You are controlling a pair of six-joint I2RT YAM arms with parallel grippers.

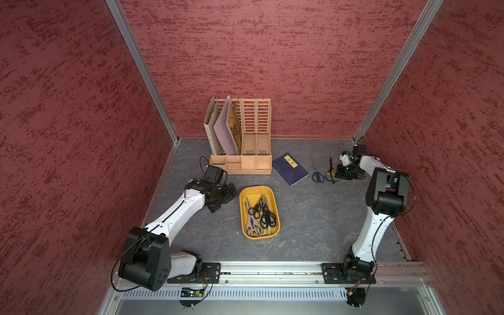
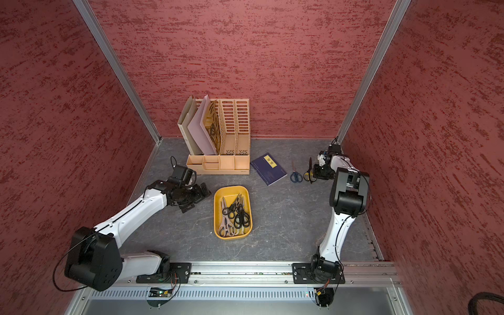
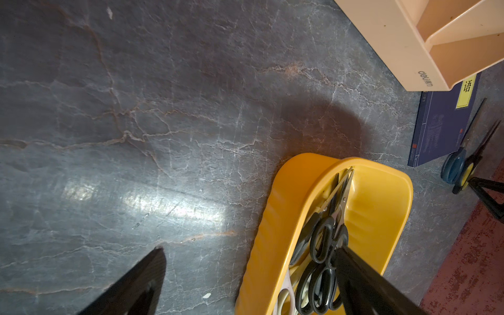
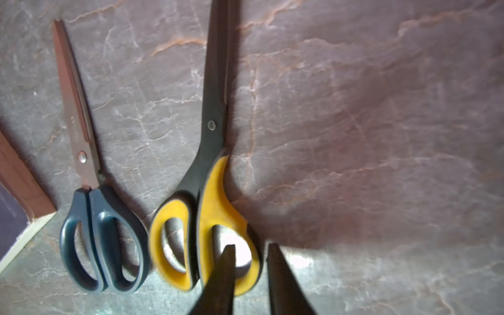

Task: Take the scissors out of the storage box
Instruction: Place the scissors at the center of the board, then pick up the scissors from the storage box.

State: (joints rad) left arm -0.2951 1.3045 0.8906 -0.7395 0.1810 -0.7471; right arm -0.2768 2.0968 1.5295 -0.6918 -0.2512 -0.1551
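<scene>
The yellow-and-black scissors [image 4: 210, 174] lie flat on the bench [image 1: 313, 218] near its far right corner, blades shut and pointing at the back wall. The right hand [image 4: 251, 245] sits over their handle end. One of its fingers [image 4: 222, 275] stands in the outer handle ring and the other just outside it. They are a little apart, with a sliver of gap on each side of the ring, so we see no pinch.

Just to the left lie the blue-handled scissors [image 4: 101, 234], parallel, their handles almost touching the yellow ones. Beyond them a navy book [image 1: 290, 169] with a yellow label lies flat.

Well apart, mid-bench, the mustard storage box [image 1: 242, 215] holds a heap of scissors [image 1: 261, 215]. The black-handled pairs are on its right, the cream-handled ones on its left, and the blades point mostly at its far end. The left hand [image 1: 223, 199] hangs just beside the box's left wall near the far end, its fingers spread wide and holding nothing. The wrist view sets one finger across the black handles, though we cannot tell whether it touches them.

The bench is dark grey, veined like stone. A tan file organiser [image 1: 245, 152] with folders stands against the back wall. Red textured walls [image 1: 68, 136] close in three sides, with aluminium posts in the corners, and an aluminium rail [image 1: 272, 268] runs along the front.

The right arm rises from its base on the rail, bends at a high elbow and folds its wrist down into the corner. The left arm doubles back at a low front elbow, and its white forearm slants toward the box.
</scene>
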